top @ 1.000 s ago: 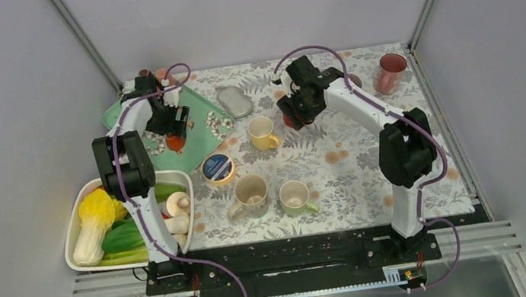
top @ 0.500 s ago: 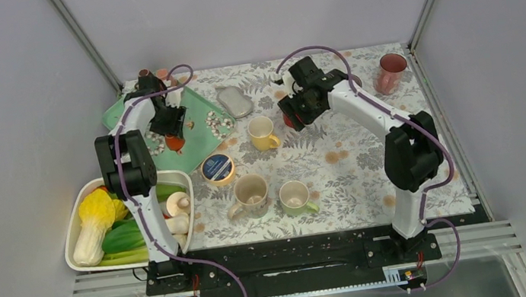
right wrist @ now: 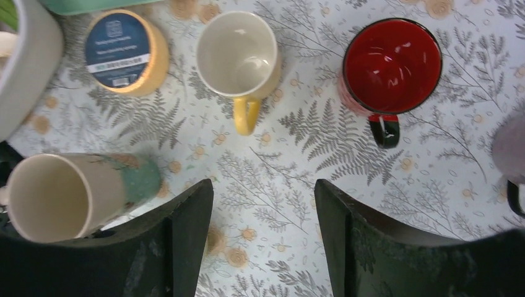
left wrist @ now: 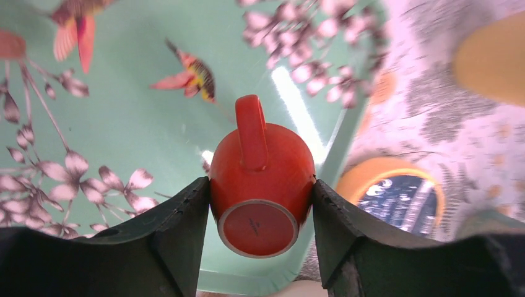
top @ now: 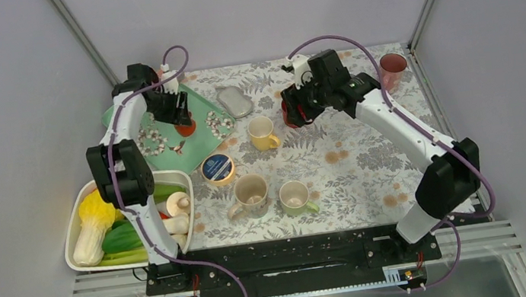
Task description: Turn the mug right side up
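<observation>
An orange-red mug (left wrist: 263,179) is gripped between the fingers of my left gripper (left wrist: 261,204), which is shut on its sides. Its base faces the wrist camera, its mouth faces away toward the tray, and its handle points away from the gripper. In the top view the mug (top: 185,129) hangs at my left gripper (top: 181,122) over the green floral tray (top: 156,143), near the tray's middle. My right gripper (right wrist: 264,210) is open and empty above the tablecloth, and in the top view it (top: 294,107) is at the back centre.
An upright red mug (right wrist: 391,66), a yellow mug (top: 262,133) and a blue-lidded tin (top: 217,169) stand mid-table. A beige mug (top: 251,194) and a green mug (top: 295,196) stand nearer. There are a pink cup (top: 391,72), a silver dish (top: 235,101) and a vegetable basin (top: 77,219).
My left gripper has risen and moved toward the back right of the tray with the orange-red mug. My right arm has swung its elbow to the right, and its gripper has risen.
</observation>
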Available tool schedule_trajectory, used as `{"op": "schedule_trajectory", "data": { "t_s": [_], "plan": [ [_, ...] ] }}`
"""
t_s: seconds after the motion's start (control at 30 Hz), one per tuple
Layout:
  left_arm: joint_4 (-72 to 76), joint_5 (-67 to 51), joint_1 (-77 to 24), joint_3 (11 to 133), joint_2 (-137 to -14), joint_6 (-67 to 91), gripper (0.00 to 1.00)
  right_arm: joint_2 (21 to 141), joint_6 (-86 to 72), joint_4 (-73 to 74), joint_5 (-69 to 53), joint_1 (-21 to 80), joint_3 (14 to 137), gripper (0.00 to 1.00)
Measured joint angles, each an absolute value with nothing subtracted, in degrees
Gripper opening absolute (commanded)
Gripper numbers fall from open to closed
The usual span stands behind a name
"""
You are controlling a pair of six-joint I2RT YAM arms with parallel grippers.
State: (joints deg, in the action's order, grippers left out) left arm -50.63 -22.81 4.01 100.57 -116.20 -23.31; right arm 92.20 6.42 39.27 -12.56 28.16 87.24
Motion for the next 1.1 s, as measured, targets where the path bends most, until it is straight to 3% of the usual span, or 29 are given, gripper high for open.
{"op": "schedule_trajectory", "data": {
  "t_s": [0.07,0.13,0.2,0.43,0.7,0.9,1.03,1.1],
  "plan": [
    [-51.6,-26.6,3.8,102.5,-114.3,-23.1,0.0,90.7,5.0,36.7,-15.6,28.2,85.9,0.7],
    [-52.4,-30.1,3.6,103.7,-112.4,-22.4,0.0,88.7,2.3,33.2,-18.8,28.2,83.2,0.8],
    [-53.3,-33.2,3.0,104.2,-110.2,-21.4,0.0,86.6,-1.1,28.6,-21.9,28.2,79.5,0.84],
    [-55.4,-42.7,-2.6,105.9,-102.7,-16.6,0.0,84.1,-20.8,1.0,-34.7,30.9,68.3,0.84],
    [-56.1,-47.7,-10.0,109.6,-94.8,-13.5,0.0,88.5,-46.2,-31.9,-37.0,32.2,65.6,0.81],
    [-56.1,-49.5,-12.6,110.1,-91.7,-12.9,0.0,95.0,-59.6,-47.3,-38.0,32.3,65.6,0.68],
    [-56.6,-49.5,-14.0,110.1,-91.7,-13.2,0.0,99.4,-69.1,-57.5,-39.7,32.3,65.7,0.53],
    [-56.6,-49.7,-14.4,110.1,-91.7,-13.5,0.0,101.2,-74.1,-62.9,-40.3,32.4,66.5,0.39]
  ]
}}
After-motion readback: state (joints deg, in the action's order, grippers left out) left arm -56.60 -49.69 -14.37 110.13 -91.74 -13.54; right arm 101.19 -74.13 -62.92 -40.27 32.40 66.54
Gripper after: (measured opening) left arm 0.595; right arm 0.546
